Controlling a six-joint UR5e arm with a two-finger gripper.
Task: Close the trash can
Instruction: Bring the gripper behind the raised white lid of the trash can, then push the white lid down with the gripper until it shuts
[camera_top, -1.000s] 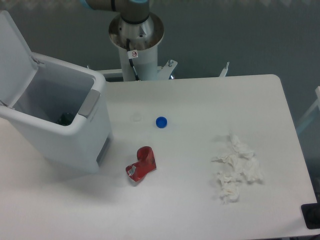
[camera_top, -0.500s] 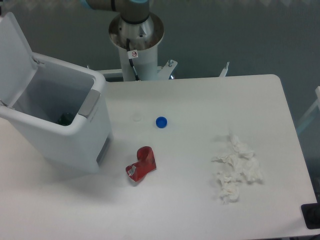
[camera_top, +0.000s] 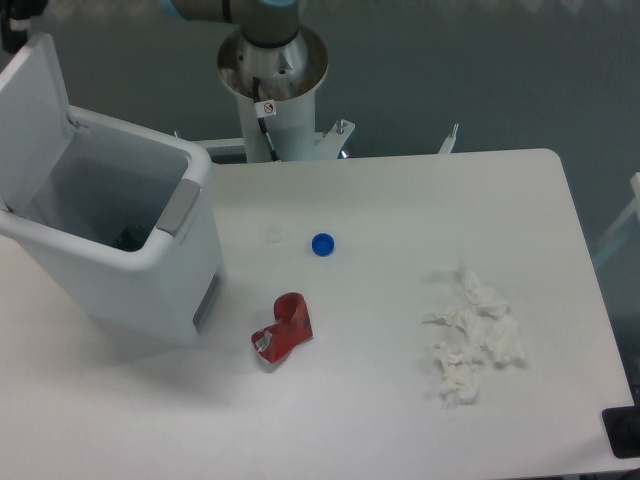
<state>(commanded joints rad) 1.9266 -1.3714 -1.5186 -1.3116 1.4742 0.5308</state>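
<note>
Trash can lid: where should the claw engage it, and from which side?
Probably the lid's free top edge, approached from behind at far left. The lid stands nearly upright, hinged on the trash can's back rim, so pushing there should swing it down over the opening. A dark part at top left may be the claw; state unclear.

Even, diffuse overhead lighting; the white rectangular tabletop (camera_top: 400, 200) appears bright without glare. Soft shadow falls beside the large white plastic bin (camera_top: 150, 280). Mild overall softness.
</note>
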